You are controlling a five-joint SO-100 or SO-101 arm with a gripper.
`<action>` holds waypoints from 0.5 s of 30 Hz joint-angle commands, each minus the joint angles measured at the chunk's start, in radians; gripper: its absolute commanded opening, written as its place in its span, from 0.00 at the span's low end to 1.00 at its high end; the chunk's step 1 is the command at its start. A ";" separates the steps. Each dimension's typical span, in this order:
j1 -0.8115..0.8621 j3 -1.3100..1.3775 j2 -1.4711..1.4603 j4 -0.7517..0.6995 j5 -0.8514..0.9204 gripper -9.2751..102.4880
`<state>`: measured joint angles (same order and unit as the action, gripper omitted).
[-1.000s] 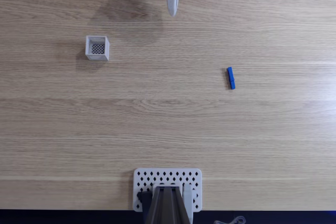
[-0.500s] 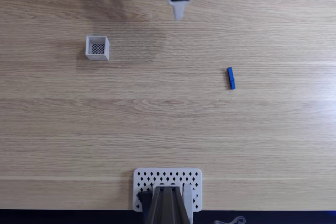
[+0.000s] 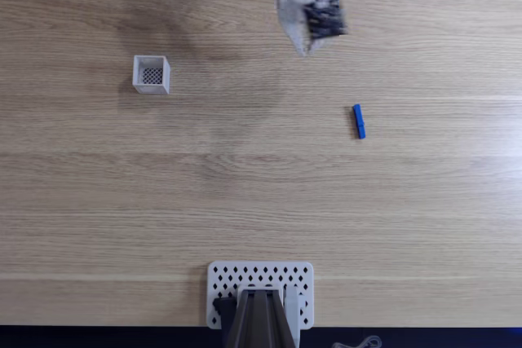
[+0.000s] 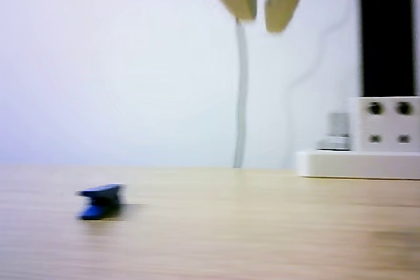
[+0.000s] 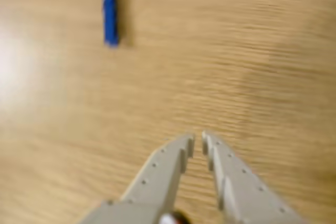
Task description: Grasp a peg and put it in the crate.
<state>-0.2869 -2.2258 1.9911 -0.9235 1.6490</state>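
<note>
While the claw [image 3: 305, 48] hangs above the wooden tabletop [image 3: 261, 193] with nothing in it, the blue peg [image 3: 358, 121] lies flat on the wood, well apart from the crate [image 3: 152, 74].

Seen in the fixed view, the claw sits near the top edge, up and to the left of the peg and not touching it; the crate stands far off to the left, its dark mesh floor showing. In the wrist view the fingers [image 5: 168, 169] stand almost together, only a thin slit between the tips, and the peg [image 5: 109, 14] lies ahead toward the upper left. From the low side camera, blurred, the claw [image 4: 260, 16] hovers clear of the surface with the peg [image 4: 100, 201] resting below and to its left. A white perforated plate [image 3: 298, 276] lies at the near edge.
</note>
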 commanded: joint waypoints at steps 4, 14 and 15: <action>-0.083 0.179 -0.135 0.052 0.066 0.08; -0.170 0.489 -0.440 0.210 -0.170 0.10; -0.173 0.511 -0.457 0.215 -0.184 0.12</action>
<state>-0.4387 -1.8853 1.5447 -0.7501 1.5171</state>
